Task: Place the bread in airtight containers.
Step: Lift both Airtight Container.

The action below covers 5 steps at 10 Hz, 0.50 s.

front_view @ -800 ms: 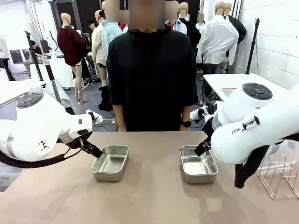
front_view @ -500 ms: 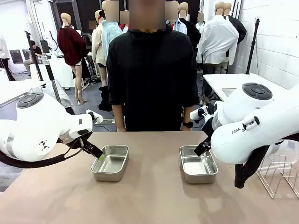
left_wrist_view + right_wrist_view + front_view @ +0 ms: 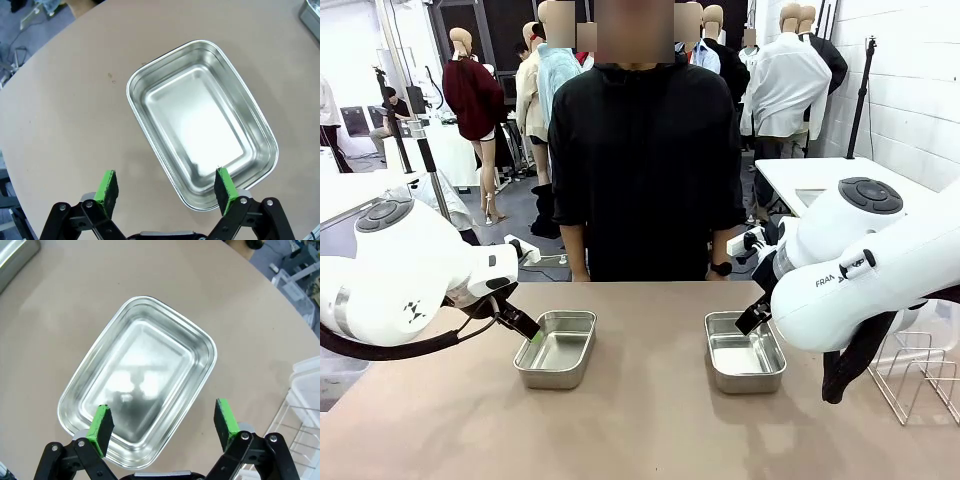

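Hovering over left container (image 3: 195,120) edge: left gripper (image 3: 164,173), fingers apart. Right gripper (image 3: 162,405), fingers apart, over right container (image 3: 145,375) edge. Person (image 3: 645,160) stands across table (image 3: 640,430).

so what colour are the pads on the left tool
Bright green pads on the left tool, clearest in the left wrist view.

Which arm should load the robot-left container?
Left. The left gripper, open, hangs right over the left container, which is empty; the right gripper is over the right container.
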{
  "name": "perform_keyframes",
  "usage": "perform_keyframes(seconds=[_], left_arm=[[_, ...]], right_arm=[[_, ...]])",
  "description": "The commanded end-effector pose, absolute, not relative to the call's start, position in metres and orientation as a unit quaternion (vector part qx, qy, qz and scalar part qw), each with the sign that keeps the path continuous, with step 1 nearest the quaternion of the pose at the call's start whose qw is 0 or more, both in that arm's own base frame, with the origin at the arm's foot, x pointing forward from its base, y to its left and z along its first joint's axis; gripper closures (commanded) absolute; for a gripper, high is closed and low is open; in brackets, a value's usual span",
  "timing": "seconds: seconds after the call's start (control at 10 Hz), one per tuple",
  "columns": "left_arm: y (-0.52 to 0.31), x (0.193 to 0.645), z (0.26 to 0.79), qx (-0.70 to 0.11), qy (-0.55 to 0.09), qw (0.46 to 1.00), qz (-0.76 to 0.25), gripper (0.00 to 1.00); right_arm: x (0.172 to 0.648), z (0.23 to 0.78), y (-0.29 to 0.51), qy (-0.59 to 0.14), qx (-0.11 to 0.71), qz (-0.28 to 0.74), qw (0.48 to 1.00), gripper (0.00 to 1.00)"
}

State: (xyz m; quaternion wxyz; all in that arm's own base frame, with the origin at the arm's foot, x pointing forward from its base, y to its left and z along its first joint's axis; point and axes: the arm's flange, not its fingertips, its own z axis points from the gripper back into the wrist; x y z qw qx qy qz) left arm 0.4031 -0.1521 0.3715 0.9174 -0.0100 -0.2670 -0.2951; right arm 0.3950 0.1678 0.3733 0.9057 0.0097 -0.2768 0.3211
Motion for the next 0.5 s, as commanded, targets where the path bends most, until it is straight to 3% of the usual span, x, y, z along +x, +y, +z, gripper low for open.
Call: perform_keyframes(seconds=[0.0, 0.4], left_arm=[[-0.1511, 0.4034, 0.3715, -0.010, -0.267, 0.918, -0.294, 0.00], [-0.1511, 0.4034, 0.3715, -0.010, -0.267, 0.918, -0.294, 0.00]], right_arm=[[0.3950, 0.3733, 0.1677, -0.277, 0.010, 0.321, 0.906, 0.00], [0.3950, 0.3733, 0.1677, -0.277, 0.010, 0.321, 0.906, 0.00]])
